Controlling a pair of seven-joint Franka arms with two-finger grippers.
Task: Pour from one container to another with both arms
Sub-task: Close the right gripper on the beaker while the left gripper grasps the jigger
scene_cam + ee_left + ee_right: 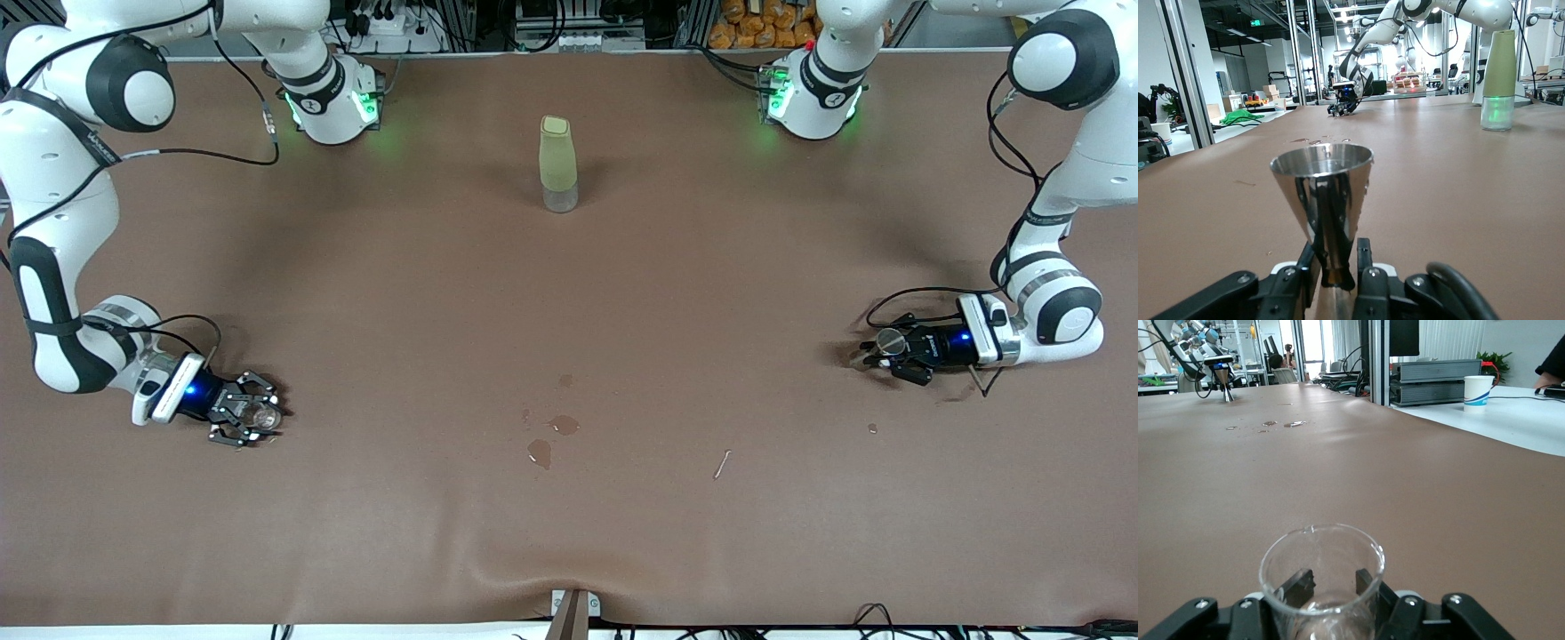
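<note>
A shiny metal cone cup (890, 340) (1321, 180) stands on the brown table toward the left arm's end. My left gripper (876, 348) (1337, 267) is low at the table and closing around the cup's narrow waist. A clear glass beaker (263, 415) (1321, 607) stands toward the right arm's end. My right gripper (253, 416) (1333, 581) is down at the table and still open around the beaker's lower body. Its fingers show through the glass. I cannot tell what either container holds.
A tall bottle with a pale green sleeve (558, 164) (1499, 73) stands mid-table, nearer the robots' bases. Small wet patches (551, 436) and a thin stick (722, 463) lie nearer the front camera. A paper cup (1477, 390) stands on a white desk off the table.
</note>
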